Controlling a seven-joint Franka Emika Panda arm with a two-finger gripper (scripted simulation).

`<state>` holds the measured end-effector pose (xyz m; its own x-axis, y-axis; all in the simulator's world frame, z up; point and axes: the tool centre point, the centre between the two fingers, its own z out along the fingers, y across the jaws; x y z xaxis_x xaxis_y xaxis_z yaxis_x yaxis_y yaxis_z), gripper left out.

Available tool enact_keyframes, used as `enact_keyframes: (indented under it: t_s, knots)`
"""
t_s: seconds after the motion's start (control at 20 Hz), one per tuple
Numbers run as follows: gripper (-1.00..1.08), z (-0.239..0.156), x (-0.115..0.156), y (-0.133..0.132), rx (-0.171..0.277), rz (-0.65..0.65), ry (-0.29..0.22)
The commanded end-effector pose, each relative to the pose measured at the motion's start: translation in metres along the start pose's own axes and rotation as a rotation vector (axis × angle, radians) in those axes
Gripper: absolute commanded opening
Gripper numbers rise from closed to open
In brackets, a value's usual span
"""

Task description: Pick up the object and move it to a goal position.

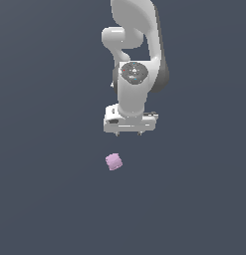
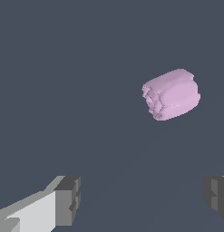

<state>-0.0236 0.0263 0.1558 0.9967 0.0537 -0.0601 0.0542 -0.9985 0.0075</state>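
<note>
One white arm (image 1: 137, 55) reaches down the middle of the exterior view over a plain dark slate-grey surface (image 1: 45, 199); its gripper (image 1: 130, 133) hangs at the end of a pale wrist body, with only two short finger stubs showing under the wide white hand; nothing sits between those stubs. Just below the gripper, and a little toward the exterior view's left, lies the object (image 1: 113, 162), a small pale pink-lilac stubby block, tilted slightly on the surface and clear of the arm; it touches neither finger. In the wrist view the object (image 2: 172, 94) looks like a short lumpy cylinder lying on its side, one rough end face turned toward the camera, with the flat grey surface (image 2: 63, 90) all around it; the gripper (image 2: 143, 199) shows two grey fingertips (image 2: 68, 199) set far apart at the frame's edge, so the jaws stand wide and grip nothing; the block lies outside the gap between them, well apart from both pads.
</note>
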Motion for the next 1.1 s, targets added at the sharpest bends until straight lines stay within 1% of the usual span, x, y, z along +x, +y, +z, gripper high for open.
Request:
enact_keyframes:
  t_s: [0.0, 0.5, 0.8, 1.05]
  knots:
    - [1.0, 0.0, 0.0, 0.0, 0.0, 0.0, 0.0]
    - [1.0, -0.016, 0.005, 0.006, -0.005, 0.025, 0.014]
    - [1.0, -0.013, 0.007, 0.008, -0.005, 0.01, 0.015]
    - [1.0, -0.006, 0.015, 0.014, -0.006, -0.032, 0.019]
